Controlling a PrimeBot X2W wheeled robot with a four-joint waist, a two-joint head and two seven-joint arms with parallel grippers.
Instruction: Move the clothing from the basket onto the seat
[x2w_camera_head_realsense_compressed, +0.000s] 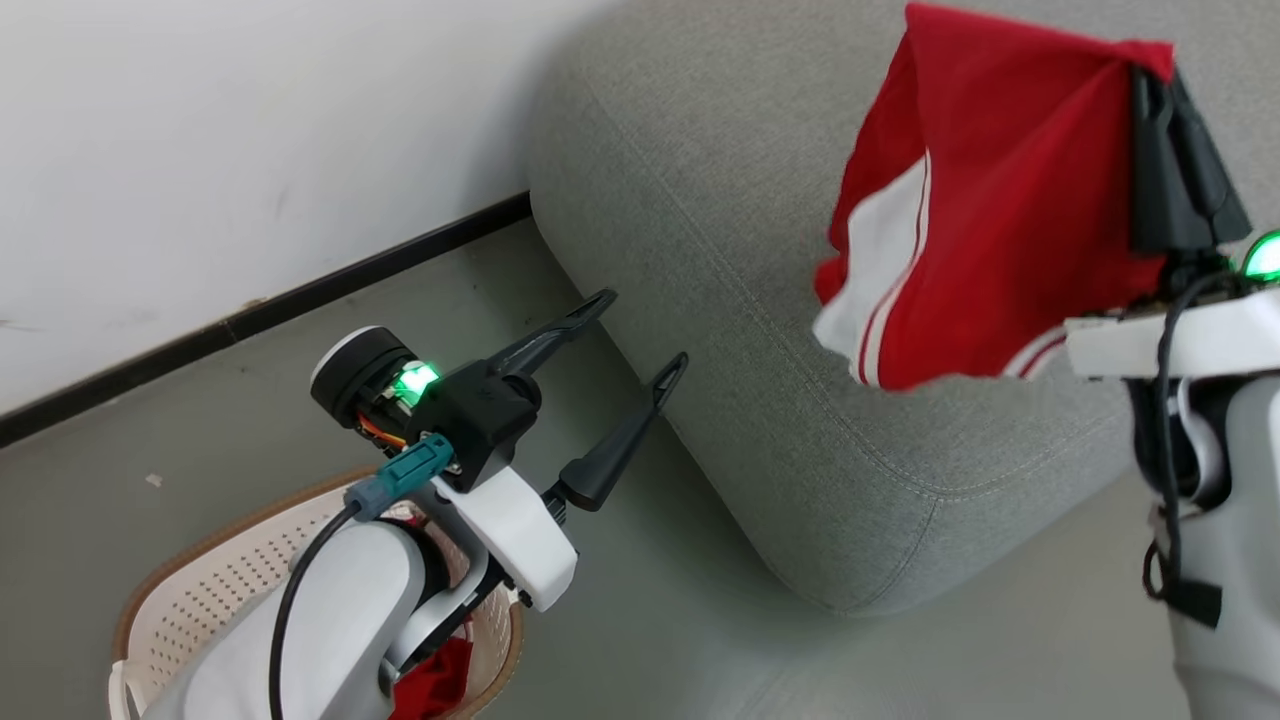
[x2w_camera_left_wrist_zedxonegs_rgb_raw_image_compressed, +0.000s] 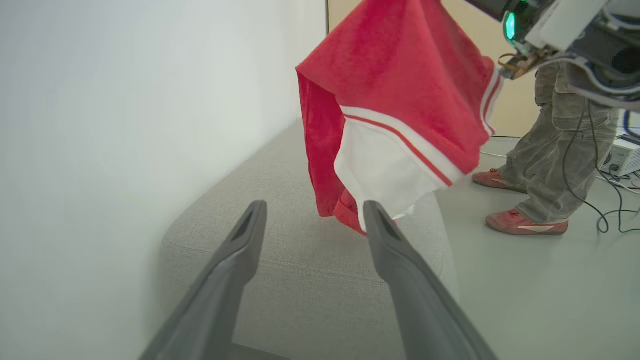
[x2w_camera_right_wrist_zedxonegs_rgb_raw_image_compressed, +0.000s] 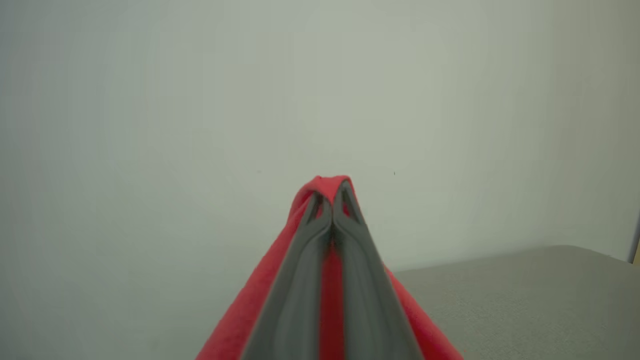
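The right gripper (x2w_camera_right_wrist_zedxonegs_rgb_raw_image_compressed: 331, 196) has its two dark fingers pressed together on a fold of a red garment (x2w_camera_head_realsense_compressed: 1000, 170). The garment hangs from them above the grey seat (x2w_camera_head_realsense_compressed: 700, 250), its white panel and thin stripes drooping toward the cushion. In the left wrist view its lowest edge sits close over the seat, but I cannot tell whether it touches.

The left gripper (x2w_camera_head_realsense_compressed: 645, 328) is spread wide and holds nothing. It hovers just off the seat's rounded corner, fingers pointing at it.

The basket (x2w_camera_head_realsense_compressed: 200, 590) stands on the floor near that same corner of the seat, under the left forearm, with a second red garment (x2w_camera_head_realsense_compressed: 435, 685) inside.

Beside the seat's far edge, a person's legs (x2w_camera_left_wrist_zedxonegs_rgb_raw_image_compressed: 560, 150) in olive trousers and red shoes stand on the floor.
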